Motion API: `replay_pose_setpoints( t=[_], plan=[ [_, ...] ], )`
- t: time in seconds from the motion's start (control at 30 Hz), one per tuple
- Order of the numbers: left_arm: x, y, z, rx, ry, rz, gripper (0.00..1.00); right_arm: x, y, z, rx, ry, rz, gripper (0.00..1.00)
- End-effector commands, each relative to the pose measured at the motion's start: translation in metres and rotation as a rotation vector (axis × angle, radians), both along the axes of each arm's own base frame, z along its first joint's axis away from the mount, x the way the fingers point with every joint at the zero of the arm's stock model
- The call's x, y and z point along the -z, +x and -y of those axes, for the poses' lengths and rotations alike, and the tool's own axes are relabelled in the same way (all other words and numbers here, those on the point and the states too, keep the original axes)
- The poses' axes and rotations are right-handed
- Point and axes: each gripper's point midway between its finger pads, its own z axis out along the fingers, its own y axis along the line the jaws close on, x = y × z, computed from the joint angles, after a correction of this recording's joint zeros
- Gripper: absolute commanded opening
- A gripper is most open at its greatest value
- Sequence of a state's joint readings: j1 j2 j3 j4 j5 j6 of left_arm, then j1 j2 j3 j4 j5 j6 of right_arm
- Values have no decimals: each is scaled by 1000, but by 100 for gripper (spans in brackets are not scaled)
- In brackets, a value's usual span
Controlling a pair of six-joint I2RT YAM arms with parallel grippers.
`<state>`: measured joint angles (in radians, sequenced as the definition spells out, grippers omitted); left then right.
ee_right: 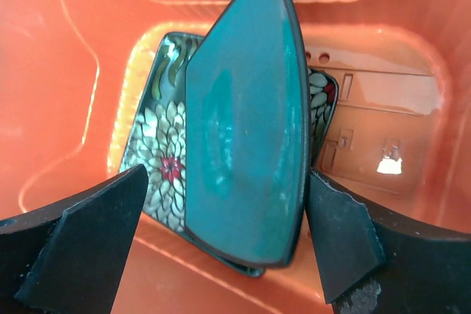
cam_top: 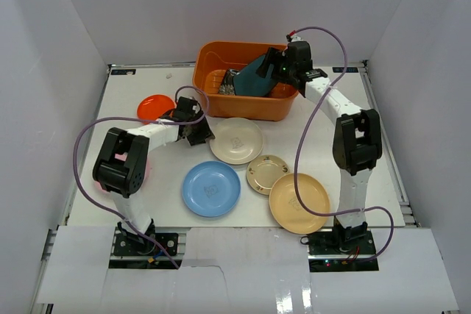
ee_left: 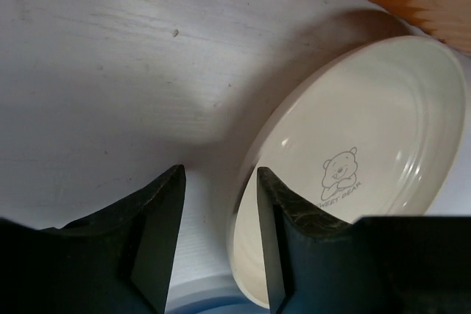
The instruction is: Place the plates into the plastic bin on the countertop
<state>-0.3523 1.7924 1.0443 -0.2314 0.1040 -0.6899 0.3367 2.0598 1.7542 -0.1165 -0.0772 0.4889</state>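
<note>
Right gripper (ee_right: 227, 180): jaws wide above the orange bin (ee_right: 383, 20); teal plate (ee_right: 243, 108) stands between them, seemingly loose.
Left gripper (ee_left: 219, 174): half-open astride the cream plate (ee_left: 368, 108) rim.
Tip: pinch rim squarely before lifting.

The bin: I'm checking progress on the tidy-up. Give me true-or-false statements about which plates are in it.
The teal plate stands tilted inside the bin. True.
The blue plate is in the bin. False: it is on the countertop.
The flower plate lies on the countertop. False: it lies in the bin, under the teal plate.
The left gripper straddles the rim of the cream plate. True.
</note>
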Motion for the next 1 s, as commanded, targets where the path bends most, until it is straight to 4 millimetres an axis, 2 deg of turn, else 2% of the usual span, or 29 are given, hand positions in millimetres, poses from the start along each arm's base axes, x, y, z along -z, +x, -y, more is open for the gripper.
replay_pose_setpoints(
  t=[0.0, 0.03, 0.07, 0.1, 0.13, 0.17, 0.23, 0.27, 0.37, 0.43, 0.47, 0.53, 0.57, 0.63, 0.67, 0.7, 0.73, 0.77, 0.8, 0.83, 0.87, 0.9, 0.93, 0.97],
  plan=[
    [1, 6, 2, 4, 24, 9, 54, -69, -18, 1, -52, -38, 174, 91],
    [4, 6, 2, 3, 25, 3, 49, -72, -24, 2, -61, -39, 181, 91],
    [7, 5, 2, 3, 27, -3, 47, -88, -32, 4, -65, -36, 216, 93],
    [8, 5, 2, 0, 28, -3, 43, -90, -37, 4, -68, -37, 222, 95],
    [8, 5, 1, -6, 28, -3, 39, -79, -46, 6, -80, -41, 201, 96],
    [8, 5, 1, -8, 30, -1, 29, -92, -54, 7, -86, -30, 228, 96],
    [5, 6, -3, -26, 40, 14, 18, -85, -64, 8, -105, -26, 215, 96],
    [3, 7, -3, -30, 41, 22, 10, -88, -68, 8, -112, -26, 218, 96],
    [-8, 8, -8, -49, 49, 55, 0, -77, -74, 8, -128, -43, 181, 94],
    [-18, 9, -15, -76, 67, 91, 0, -75, -77, 7, -141, -43, 171, 95],
    [-23, 10, -15, -83, 61, 106, 0, -72, -85, 5, -151, -41, 164, 95],
    [-41, 8, -17, -94, 37, 157, 0, -75, -96, 3, -166, -48, 179, 86],
    [-48, 8, -17, -99, 25, 180, 0, -73, -108, 6, -167, -59, 179, 74],
    [-75, 8, -16, -105, -10, 254, 0, -69, -128, 0, -182, -92, 194, 61],
    [-85, 8, -15, -98, -24, 280, 0, -62, -150, -5, -202, -106, 187, 51],
    [-94, 7, -14, -90, -36, 299, 0, -56, -159, -4, -202, -120, 177, 45],
    [-101, 5, -12, -79, -48, 312, 0, -63, -172, 0, -184, -125, 199, 40],
    [-115, -2, -8, -48, -82, 330, 0, -40, -190, 0, -189, -157, 166, 35],
    [-121, -6, -6, -27, -95, 338, 0, -34, -197, 5, -162, -183, 163, 33],
    [-126, -12, -4, -10, -108, 340, 0, -38, -212, 9, -163, -186, 166, 31],
    [-138, -20, -1, 18, -138, 358, 0, -31, -229, 3, -193, -201, 152, 31],
    [-141, -28, -1, 34, -142, 353, 0, -12, -242, 9, -190, -241, 117, 32],
    [-148, -33, -1, 41, -153, 364, 0, -15, -257, 11, -200, -240, 123, 33],
    [-166, -39, -4, 40, -169, 408, 0, -3, -278, 7, -237, -259, 87, 40]
  ],
)
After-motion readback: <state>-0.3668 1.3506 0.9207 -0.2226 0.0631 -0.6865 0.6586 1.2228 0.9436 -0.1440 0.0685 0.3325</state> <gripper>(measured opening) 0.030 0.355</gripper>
